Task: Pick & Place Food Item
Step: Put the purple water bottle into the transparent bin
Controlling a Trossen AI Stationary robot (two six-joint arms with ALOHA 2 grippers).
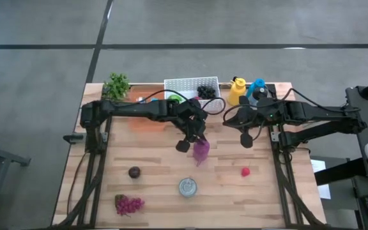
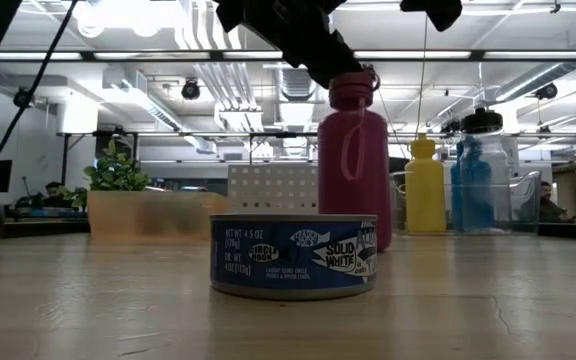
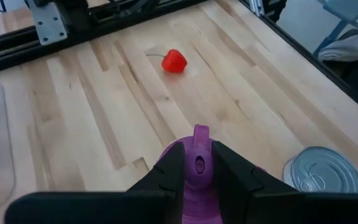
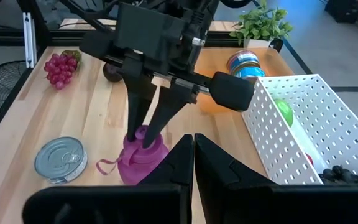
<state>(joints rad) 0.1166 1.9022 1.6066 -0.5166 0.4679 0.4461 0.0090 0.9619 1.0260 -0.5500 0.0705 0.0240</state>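
Observation:
A magenta water bottle stands upright near the table's middle, tall behind the tuna can in the low view. My left gripper reaches over it from the table's left and is shut on its top. My right gripper hovers shut to the bottle's right, touching nothing. A red strawberry lies on the wood right of the bottle, toward the near edge. The tuna can sits flat near the near edge. A dark plum and purple grapes lie near left. My left gripper pinches the bottle's cap between its two fingers, one on each side. The fingers come from above, slanting down from the table's left. The bottle stays upright below them; its base is hidden by the can and by my right gripper.
A white perforated basket with green and dark fruit stands at the far edge. Right of it are a yellow bottle and a blue bottle. A potted plant and an orange tub stand far left. Bare wood lies around the strawberry.

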